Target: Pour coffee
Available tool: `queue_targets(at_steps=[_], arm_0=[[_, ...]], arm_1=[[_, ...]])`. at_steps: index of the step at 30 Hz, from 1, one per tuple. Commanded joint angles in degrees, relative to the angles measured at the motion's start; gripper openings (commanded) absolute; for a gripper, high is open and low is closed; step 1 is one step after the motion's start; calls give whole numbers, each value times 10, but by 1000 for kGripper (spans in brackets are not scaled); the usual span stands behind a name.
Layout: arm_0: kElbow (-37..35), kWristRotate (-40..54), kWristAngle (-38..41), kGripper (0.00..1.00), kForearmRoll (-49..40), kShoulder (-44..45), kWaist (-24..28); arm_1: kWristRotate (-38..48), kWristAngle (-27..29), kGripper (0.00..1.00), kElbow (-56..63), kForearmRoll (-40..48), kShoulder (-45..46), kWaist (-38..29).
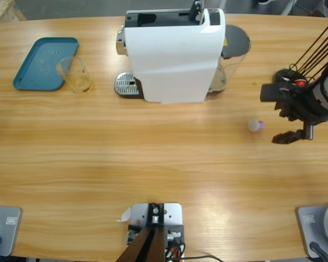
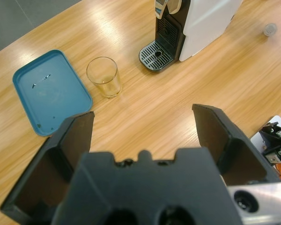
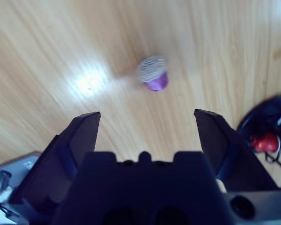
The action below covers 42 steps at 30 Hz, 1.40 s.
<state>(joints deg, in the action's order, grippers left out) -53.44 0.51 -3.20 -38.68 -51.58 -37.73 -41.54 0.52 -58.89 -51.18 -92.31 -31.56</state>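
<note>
Two pincers stood wide apart in their jaws, neither holding anything. The right pincer hung at the right side of the desk, and in its wrist view its jaws framed bare wood just short of a small purple capsule with a silvery ribbed top, which lay on the desk, apart from both jaws. From above, that capsule sat just left of the right pincer and well to the right of the white coffee machine. The left pincer looked down over the desk toward a clear tumbler, which stood upright between a teal tray and the machine's round drip grate. The tumbler was just beside the tray's edge, on the wood, not on the tray. No coffee could be seen in the tumbler, which showed only a faint yellowish tint, nor under the spout.
</note>
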Motion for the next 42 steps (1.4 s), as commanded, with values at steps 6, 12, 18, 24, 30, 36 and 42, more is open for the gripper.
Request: queue_targets(at_steps=[6, 12, 18, 24, 30, 36, 42], arm_0=[[23, -8, 7, 904, 6, -7, -5], [23, -8, 7, 904, 5, -6, -5], [23, -8, 7, 904, 4, -6, -5], [23, -8, 7, 904, 5, -11, -5], [23, -8, 7, 904, 7, -13, -5], [24, -8, 7, 904, 8, -15, -5], [24, -8, 7, 904, 7, -13, -5]], arm_1=[[-24, 4, 885, 10, 50, -63, 6], [7, 24, 885, -4, 83, -109, 24], [35, 104, 885, -34, 86, -104, 61], [42, 91, 883, -44, 86, -114, 63], [42, 71, 881, -40, 83, -118, 63], [43, 55, 881, -40, 81, -125, 54], [48, 38, 878, -39, 83, -141, 41]])
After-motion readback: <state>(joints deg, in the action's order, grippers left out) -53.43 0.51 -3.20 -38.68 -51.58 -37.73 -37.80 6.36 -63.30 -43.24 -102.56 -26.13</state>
